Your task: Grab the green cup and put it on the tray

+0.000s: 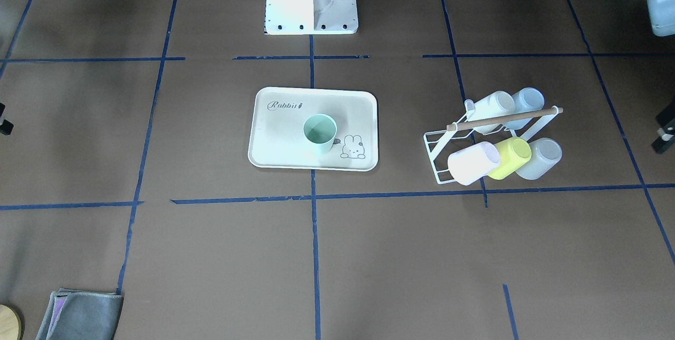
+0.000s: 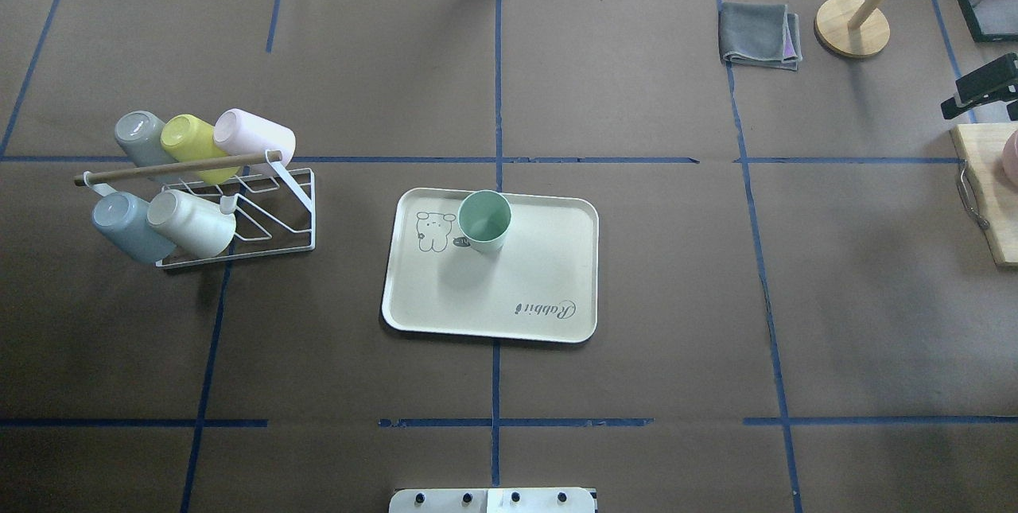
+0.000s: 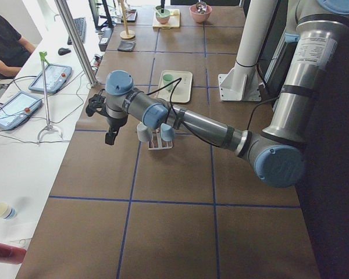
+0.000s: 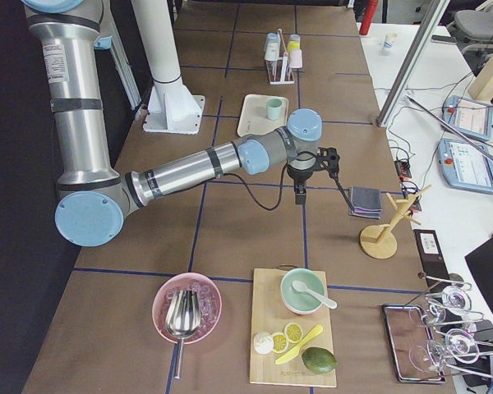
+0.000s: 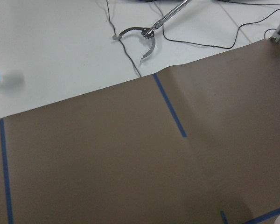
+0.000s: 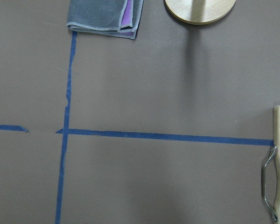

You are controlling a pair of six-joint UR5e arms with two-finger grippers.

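The green cup (image 1: 320,133) stands upright and open side up on the cream tray (image 1: 279,139), next to the bunny drawing. It also shows in the overhead view (image 2: 485,220) on the tray (image 2: 517,290). No gripper is near it. My left gripper (image 3: 109,135) hangs over the table's left end, beyond the cup rack. My right gripper (image 4: 300,193) hangs over the table's right part, near the grey cloth. Both grippers are open. The wrist views show the table and some things on and beyond it, with nothing between the fingers.
A white wire rack (image 2: 270,215) at the left holds several pastel cups, among them a bright yellow-green one (image 2: 191,141). A folded grey cloth (image 2: 759,36), a wooden stand (image 2: 852,26) and a cutting board (image 2: 990,203) are at the right.
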